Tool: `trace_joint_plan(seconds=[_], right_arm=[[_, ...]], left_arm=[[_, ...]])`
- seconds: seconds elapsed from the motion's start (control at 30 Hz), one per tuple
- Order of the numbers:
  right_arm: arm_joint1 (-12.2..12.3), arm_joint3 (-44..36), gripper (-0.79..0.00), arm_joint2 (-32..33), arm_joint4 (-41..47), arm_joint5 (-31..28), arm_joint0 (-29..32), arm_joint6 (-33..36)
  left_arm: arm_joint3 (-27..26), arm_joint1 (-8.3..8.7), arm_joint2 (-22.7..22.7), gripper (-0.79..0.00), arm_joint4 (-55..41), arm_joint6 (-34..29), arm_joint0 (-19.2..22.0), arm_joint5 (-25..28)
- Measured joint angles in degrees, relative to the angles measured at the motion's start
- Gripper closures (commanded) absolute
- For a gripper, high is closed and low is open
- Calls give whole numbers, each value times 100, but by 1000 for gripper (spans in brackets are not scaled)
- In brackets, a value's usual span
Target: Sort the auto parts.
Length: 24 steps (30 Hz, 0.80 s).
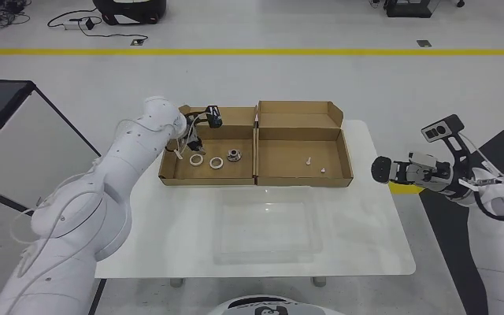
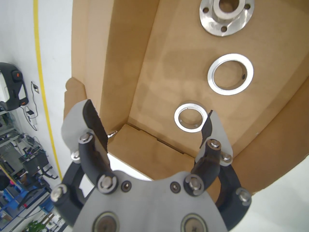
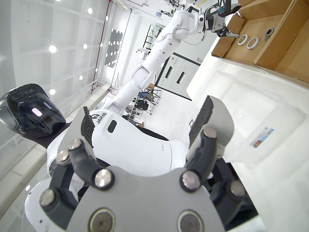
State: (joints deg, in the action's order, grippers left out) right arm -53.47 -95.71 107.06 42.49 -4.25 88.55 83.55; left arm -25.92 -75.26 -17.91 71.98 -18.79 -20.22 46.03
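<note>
Both spread wide, empty: left hand (image 2: 149,107), right hand (image 3: 147,103); left fingertip (image 2: 208,124) hides small ring's (image 2: 178,119) edge.

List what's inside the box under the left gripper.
A flanged hub, a larger ring and a smaller ring lie apart on the box floor. The left gripper hides part of one corner.

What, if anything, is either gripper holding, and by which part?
Nothing is held: the left gripper is open beside the small ring in the box, the right gripper open and empty.
</note>
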Motion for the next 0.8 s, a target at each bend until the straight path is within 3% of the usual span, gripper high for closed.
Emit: trace_joint_plan(seconds=[0.33, 0.8], right_arm=[[0, 0, -785, 0, 0, 0, 0, 0], [0, 0, -785, 0, 0, 0, 0, 0]], left_arm=[[-955, 356, -438, -785, -139, 890, -142, 178], [-3285, 1046, -1718, -785, -1274, 1424, -1078, 377]])
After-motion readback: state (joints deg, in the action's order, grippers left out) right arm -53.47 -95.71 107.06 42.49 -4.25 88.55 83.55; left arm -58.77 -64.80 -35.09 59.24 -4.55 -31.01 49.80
